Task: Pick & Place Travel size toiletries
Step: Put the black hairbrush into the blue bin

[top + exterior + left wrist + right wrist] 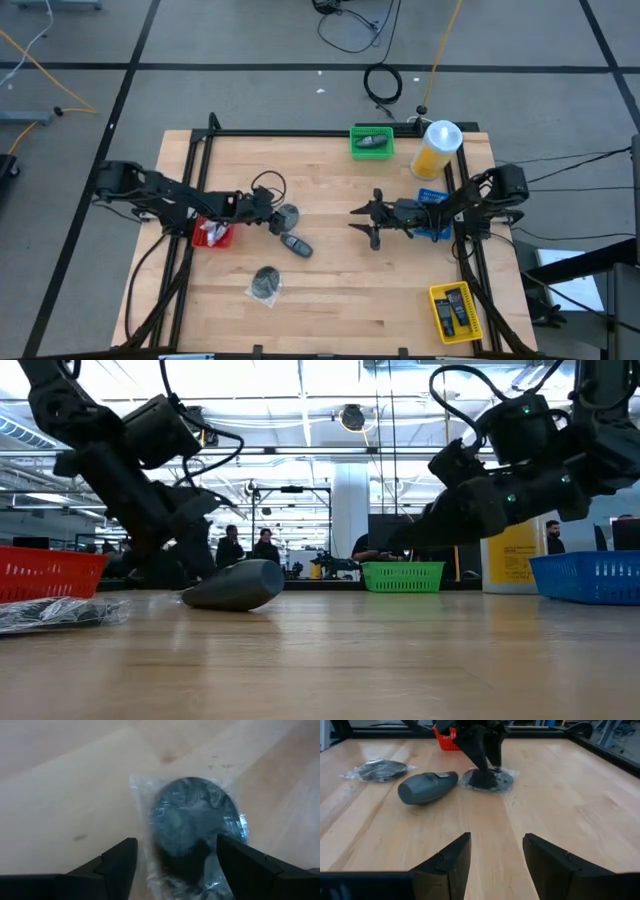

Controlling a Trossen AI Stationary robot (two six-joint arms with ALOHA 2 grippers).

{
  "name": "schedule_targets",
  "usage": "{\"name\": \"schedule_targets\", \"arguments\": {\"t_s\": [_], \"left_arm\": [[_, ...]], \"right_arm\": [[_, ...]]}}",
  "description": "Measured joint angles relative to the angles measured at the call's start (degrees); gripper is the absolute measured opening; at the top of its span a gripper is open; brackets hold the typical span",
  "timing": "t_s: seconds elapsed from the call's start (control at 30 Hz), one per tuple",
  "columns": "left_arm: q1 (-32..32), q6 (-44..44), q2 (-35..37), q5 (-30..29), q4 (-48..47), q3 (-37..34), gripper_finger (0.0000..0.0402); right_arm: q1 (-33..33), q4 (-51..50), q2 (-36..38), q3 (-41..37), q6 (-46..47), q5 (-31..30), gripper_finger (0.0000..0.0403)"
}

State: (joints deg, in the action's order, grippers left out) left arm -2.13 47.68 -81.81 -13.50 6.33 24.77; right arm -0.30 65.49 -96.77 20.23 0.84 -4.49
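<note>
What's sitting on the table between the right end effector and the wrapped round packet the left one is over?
In the right wrist view, only bare wood separates the right end effector from the packet; the grey tube lies off to one side.

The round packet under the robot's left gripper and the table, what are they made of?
The round packet looks like a dark grey disc sealed in thin clear plastic wrap: the wrap is crinkled and glints with light. What the disc itself is cannot be told. The table looks like pale wood with a smooth finish: it shows plank seams and grain. The left gripper is open around the packet.
</note>
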Motion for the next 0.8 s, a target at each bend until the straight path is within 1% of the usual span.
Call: {"name": "schedule_targets", "arguments": {"t_s": [0.1, 0.23, 0.3, 0.43, 0.47, 0.57, 0.63, 0.73, 0.8], "left_arm": [[0.0, 0.0, -3.3, 1.2, 4.9, 0.1, 0.0229], [-0.1, -2.1, -7.1, 1.5, 12.1, 0.1, 0.0158], [0.0, -5.0, -8.4, 2.3, 16.0, 0.1, 0.0115], [-0.1, -13.4, -9.2, 3.1, 24.0, 0.0, 0.0025], [-0.2, -15.5, -9.2, 3.2, 26.0, 0.0, 0.0013], [-0.4, -19.9, -9.2, 4.2, 32.3, 0.0, 0.0013], [-1.5, -20.4, -9.1, 8.2, 35.9, 0.5, 0.0009], [-3.4, -16.8, -9.1, 12.2, 36.2, 2.2, 0.0003], [-4.6, -13.9, -9.1, 14.2, 36.1, 3.3, 0.0006]], "right_arm": [[0.0, -0.1, 0.0, 0.0, 0.0, 0.1, 0.0171], [0.0, 0.4, 0.7, 0.0, 0.0, 0.1, 0.0171], [0.0, 0.2, 0.7, 0.0, 0.0, 0.2, 0.0171], [0.0, -0.1, 0.7, 0.0, 0.2, 0.2, 0.0171], [0.0, -0.2, 0.7, 0.0, -0.2, 0.3, 0.0171], [0.2, -0.2, 0.7, 0.1, -5.3, 3.3, 0.0171], [1.0, -1.3, 0.7, 0.8, -11.4, 4.6, 0.0171], [2.4, -4.8, 0.7, 3.4, -22.4, 3.8, 0.0172], [3.7, -8.4, 0.7, 6.0, -30.2, 1.2, 0.0179]]}}
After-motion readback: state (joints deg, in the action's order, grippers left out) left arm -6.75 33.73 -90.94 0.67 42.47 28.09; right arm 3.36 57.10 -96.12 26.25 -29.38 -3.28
